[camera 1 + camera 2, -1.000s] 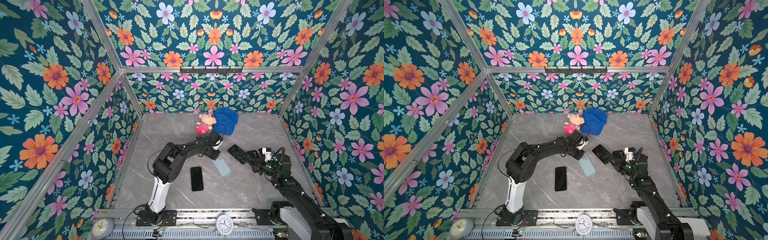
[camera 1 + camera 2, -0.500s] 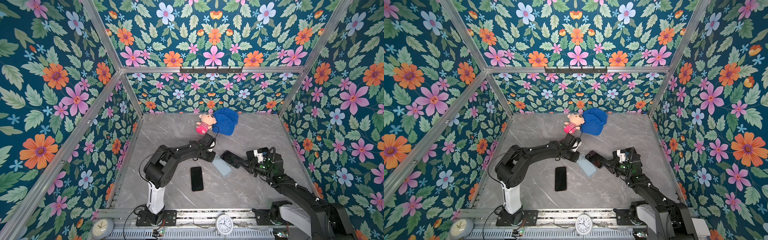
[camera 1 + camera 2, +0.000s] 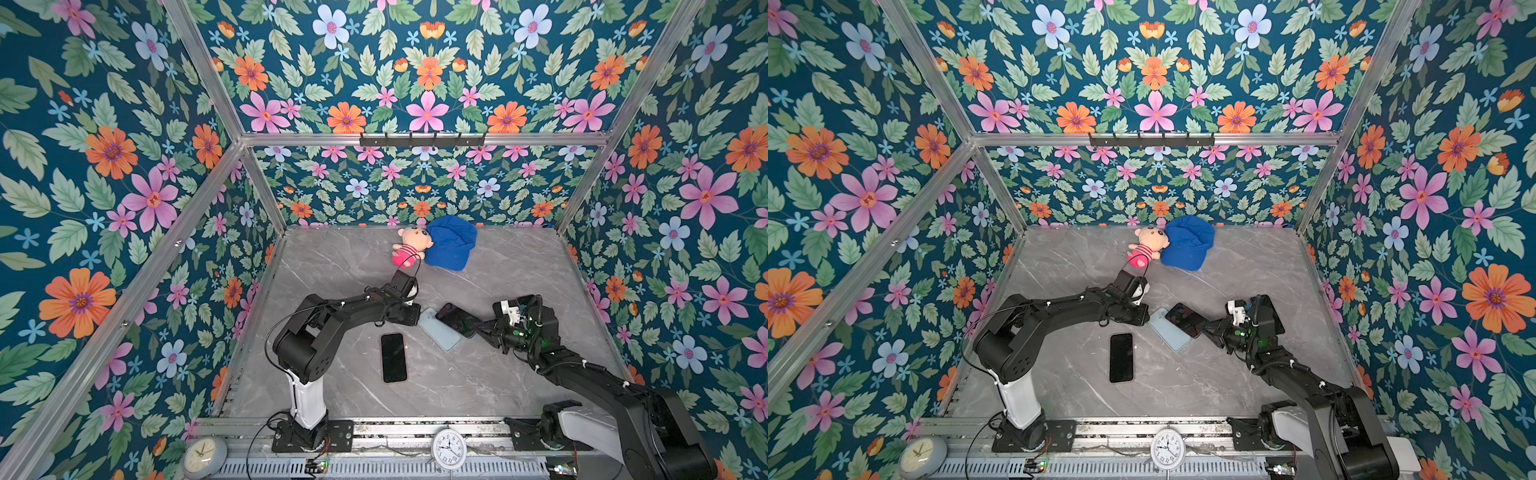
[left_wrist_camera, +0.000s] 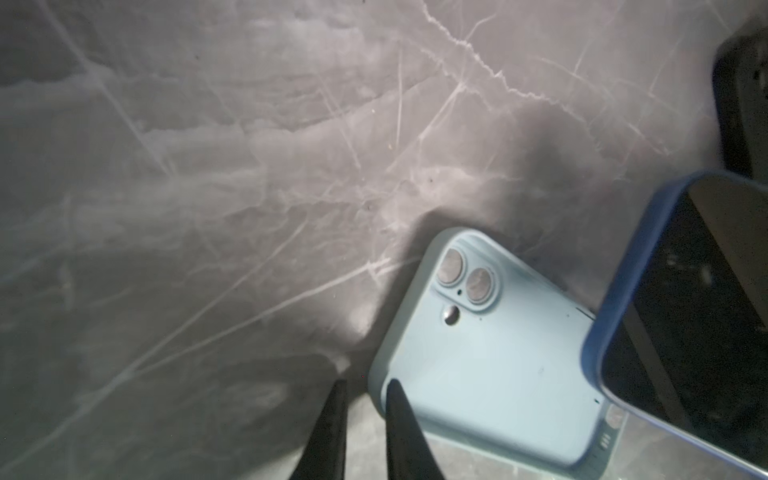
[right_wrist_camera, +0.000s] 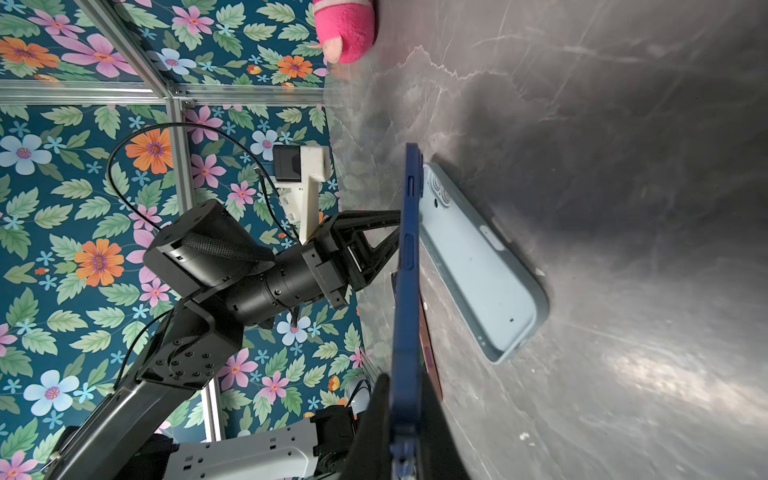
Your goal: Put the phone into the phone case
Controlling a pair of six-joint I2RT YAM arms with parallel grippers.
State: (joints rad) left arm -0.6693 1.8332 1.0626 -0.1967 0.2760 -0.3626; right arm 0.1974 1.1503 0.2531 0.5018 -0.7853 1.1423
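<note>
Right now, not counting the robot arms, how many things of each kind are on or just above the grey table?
Phones: 2 (blue-edged phone, black phone)
Phone cases: 1 (light blue phone case)
Plush doll: 1
Caps: 1 (blue cap)
Total: 5

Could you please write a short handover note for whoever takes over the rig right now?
Right gripper: shut on the phone, held by one end, tilted above the phone case.
Left gripper: jaws nearly closed at the case's corner; grip unclear.
The case lies open side up on the table; a second phone lies nearby.
Done: phone lifted. Left: seat it in the case.
</note>
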